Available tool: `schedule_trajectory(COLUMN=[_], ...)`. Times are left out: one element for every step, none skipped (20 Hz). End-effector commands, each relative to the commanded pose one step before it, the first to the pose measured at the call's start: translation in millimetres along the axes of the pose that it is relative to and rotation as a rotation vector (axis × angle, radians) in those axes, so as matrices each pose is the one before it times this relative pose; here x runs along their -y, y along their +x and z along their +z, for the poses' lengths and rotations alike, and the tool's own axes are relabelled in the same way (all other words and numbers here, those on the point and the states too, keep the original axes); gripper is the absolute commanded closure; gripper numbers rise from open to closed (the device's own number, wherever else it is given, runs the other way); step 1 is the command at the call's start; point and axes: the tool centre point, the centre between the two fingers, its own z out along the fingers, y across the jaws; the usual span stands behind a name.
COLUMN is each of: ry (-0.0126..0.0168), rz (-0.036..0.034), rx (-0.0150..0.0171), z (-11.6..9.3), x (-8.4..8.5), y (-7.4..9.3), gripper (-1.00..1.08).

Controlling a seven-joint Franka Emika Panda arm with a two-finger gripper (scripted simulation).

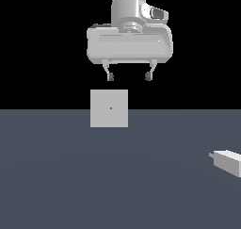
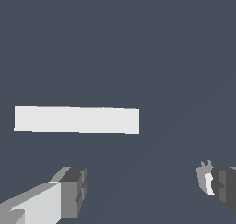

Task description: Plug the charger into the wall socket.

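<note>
Socket first: the wall socket stands upright at about 7 o'clock below my gripper, fingers spread wide and empty (nothing grabbed yet). Way off at 4 o'clock the charger lies flat, prong facing the socket.

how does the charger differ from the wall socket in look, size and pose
The wall socket is a flat square plate standing upright; the charger is a small block lying on the floor. The socket looks larger. The socket has an orange dot at its centre; the charger has a stub at one end. Both are pale.
</note>
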Motion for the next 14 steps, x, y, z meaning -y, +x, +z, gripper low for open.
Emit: schedule_trajectory(ry=[0.00000,0.00000,0.00003,0.00009,0.00009,0.00013,0.00016,0.00019,0.00022,0.00025,0.00028,0.00031,0.00033,0.00036], rz=[0.00000,0.00000,-0.00059,-0.00118,-0.00118,-0.00167,-0.00212,-0.00250,-0.00288,-0.00333,-0.00382,-0.00421,-0.00460,-0.00500], rx=[0.00000,0.00000,-0.00036,-0.00071,-0.00072,-0.00101,-0.00129,-0.00152,-0.00175,-0.00203,-0.00232,-0.00256,-0.00280,-0.00304], z=[0.00,0.18,0.31,0.45,0.81,0.99,1.20,1.45,1.72,1.97,2.21,2.47,2.72,2.94], x=[-0.01,-0.26,-0.43,-0.60,-1.14,-1.39,-1.68,-2.03,-2.41,-2.76,-3.10,-3.47,-3.81,-4.13], y=[0.00,-0.11,-0.39,-0.67,-0.90,-1.17,-1.45,-1.73,-2.03,-2.33,-2.63,-2.92,-3.19,-3.45], gripper=[-0.92,-0.92,-0.92,-0.92,-0.92,-0.92,-0.92,-0.92,-0.92,-0.92,-0.92,-0.92,-0.92,-0.92])
